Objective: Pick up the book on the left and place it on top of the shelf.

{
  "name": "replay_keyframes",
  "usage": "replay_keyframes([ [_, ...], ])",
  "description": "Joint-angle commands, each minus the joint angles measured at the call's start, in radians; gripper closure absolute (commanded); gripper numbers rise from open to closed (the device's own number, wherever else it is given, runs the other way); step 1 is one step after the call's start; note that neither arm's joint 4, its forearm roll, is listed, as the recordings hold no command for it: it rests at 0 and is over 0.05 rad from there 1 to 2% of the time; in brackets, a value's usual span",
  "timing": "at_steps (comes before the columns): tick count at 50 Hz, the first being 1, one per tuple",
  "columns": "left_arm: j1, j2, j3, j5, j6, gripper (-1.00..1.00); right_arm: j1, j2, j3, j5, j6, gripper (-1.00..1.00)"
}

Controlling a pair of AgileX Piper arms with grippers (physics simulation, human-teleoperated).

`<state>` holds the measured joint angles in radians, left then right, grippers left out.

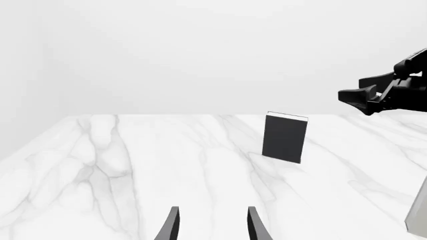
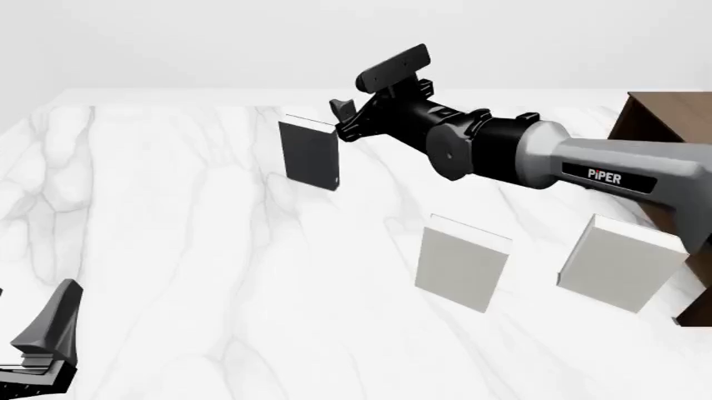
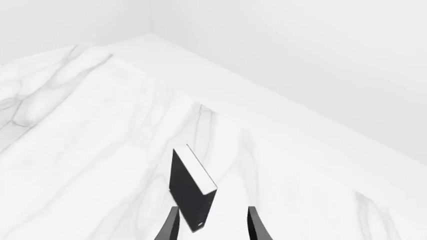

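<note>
Book (image 2: 309, 152) stands upright on the marble table (image 2: 200, 275), far side, left of centre; dark charcoal cover, white page edges along the top; in the left wrist view the book (image 1: 285, 137) stands on the white surface, cover facing the camera; in the right wrist view the book (image 3: 192, 188) sits just ahead of the fingertips, a little off to one side of the gap rather than squarely in it.

Right gripper (image 2: 339, 117) reaches in from the right, across the far part of the table, hovering just right of the book's top edge; fingers parted, nothing between them; no contact with the book visible; the same right gripper (image 1: 363, 97) shows at the edge of the left wrist view, above and beside the book.

Left gripper (image 1: 211, 227) low at the near left corner; fingers spread apart, released, holding nothing; well apart from the book.

Two larger light grey-white books stand nearer and to the right: middle book (image 2: 462, 262), right-hand book (image 2: 619, 262); apart from each other.

Shelf (image 2: 668, 125) dark brown, at the far right edge, partly cut off by the frame; right-hand book close beside it.
</note>
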<state>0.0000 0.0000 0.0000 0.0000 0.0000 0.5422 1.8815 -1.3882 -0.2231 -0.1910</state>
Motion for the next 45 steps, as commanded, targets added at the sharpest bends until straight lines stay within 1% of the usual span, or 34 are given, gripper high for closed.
replay_keyframes([
  [1, 0.000, 0.000, 0.000, 0.000, 0.000, -1.00, 0.004, 0.044, -0.029, -0.012, 0.010, -1.00],
  [9, 0.000, 0.000, 0.000, 0.000, 0.000, -1.00, 0.008, 0.087, -0.056, -0.019, 0.021, -1.00],
  [10, 0.000, 0.000, 0.000, 0.000, 0.000, -1.00, 0.021, 0.163, -0.105, -0.040, 0.040, -1.00],
  [45, 0.000, 0.000, 0.000, 0.000, 0.000, -1.00, 0.015, 0.277, -0.215, -0.024, 0.055, -1.00],
])
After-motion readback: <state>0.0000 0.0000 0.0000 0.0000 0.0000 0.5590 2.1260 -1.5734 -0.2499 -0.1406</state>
